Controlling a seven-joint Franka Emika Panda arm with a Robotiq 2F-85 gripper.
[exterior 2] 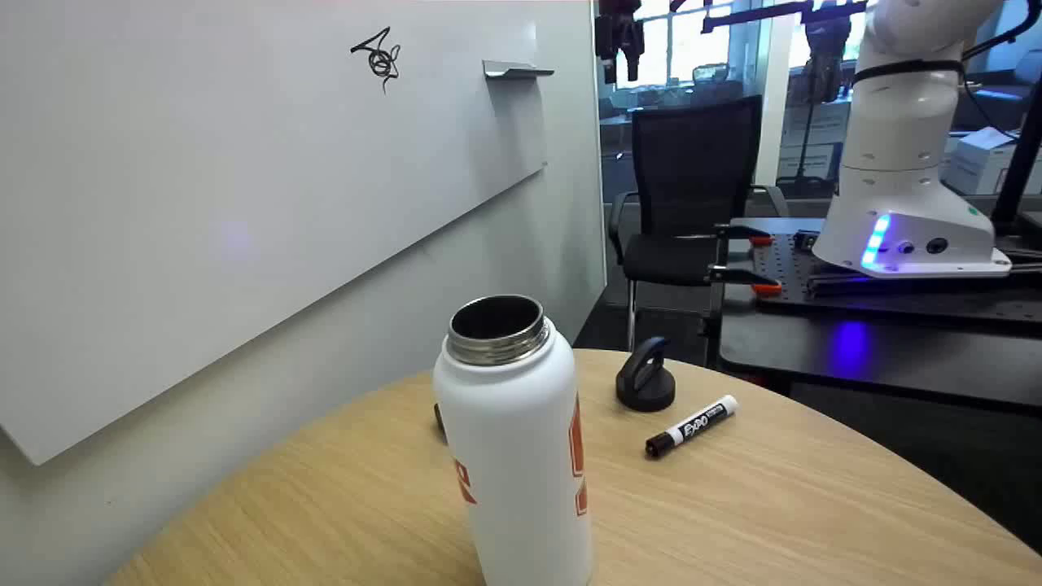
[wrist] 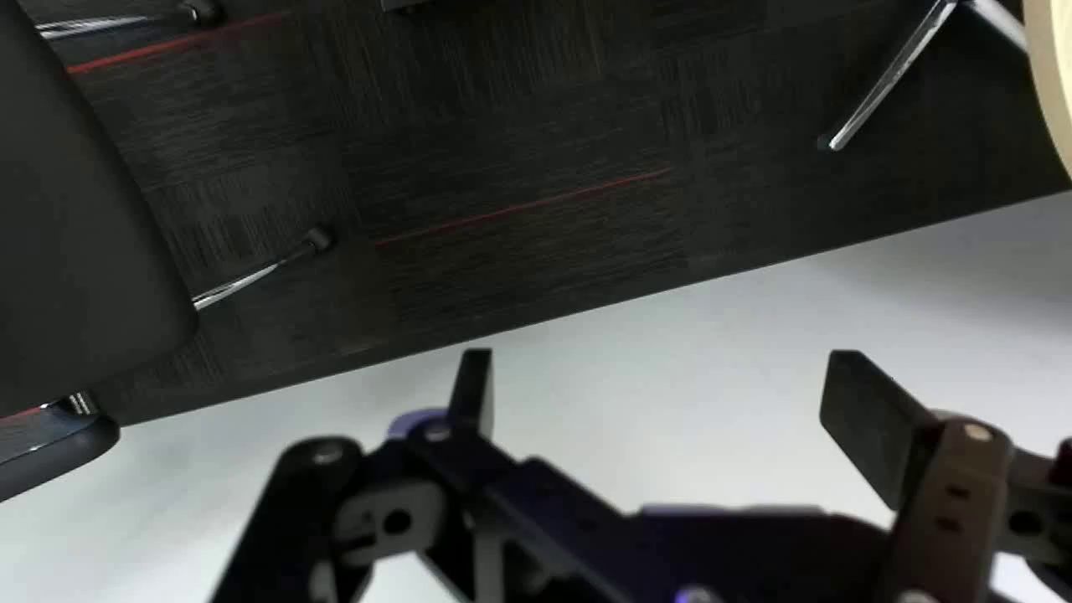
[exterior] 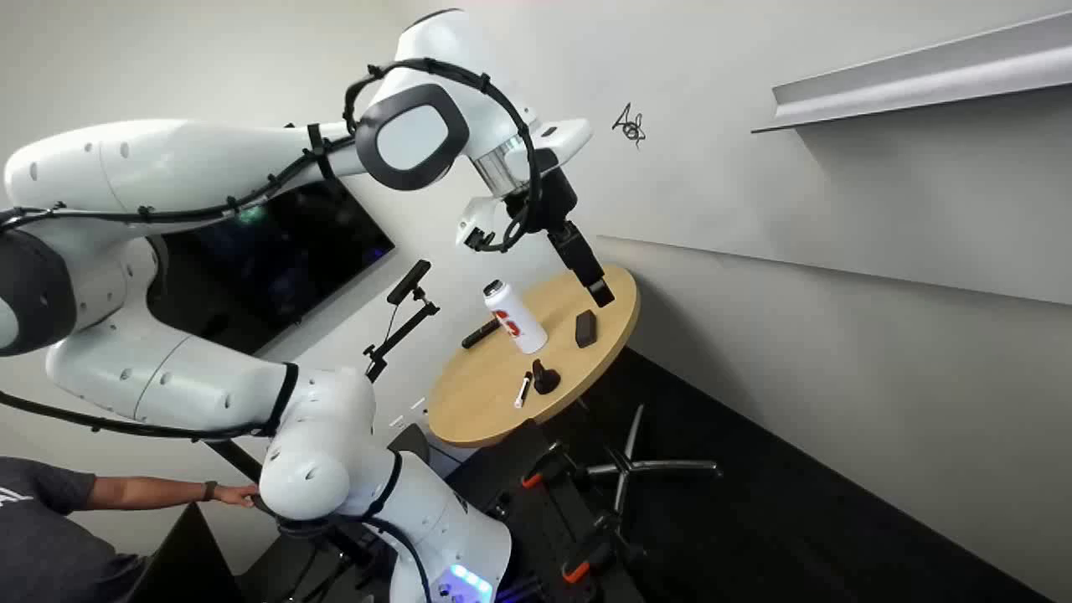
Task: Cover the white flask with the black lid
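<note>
The flask (exterior 2: 514,456) stands open-topped on the desk (exterior 2: 781,505), the lid (exterior 2: 646,392) near the edge facing the robot's base (exterior 2: 899,220); the pincer (wrist: 662,392) gapes.

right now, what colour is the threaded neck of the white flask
Metallic silver; the threaded neck shows best in an exterior view.

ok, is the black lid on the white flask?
No, in an exterior view the white flask stands open-mouthed, and the black lid sits apart on the table.
</note>
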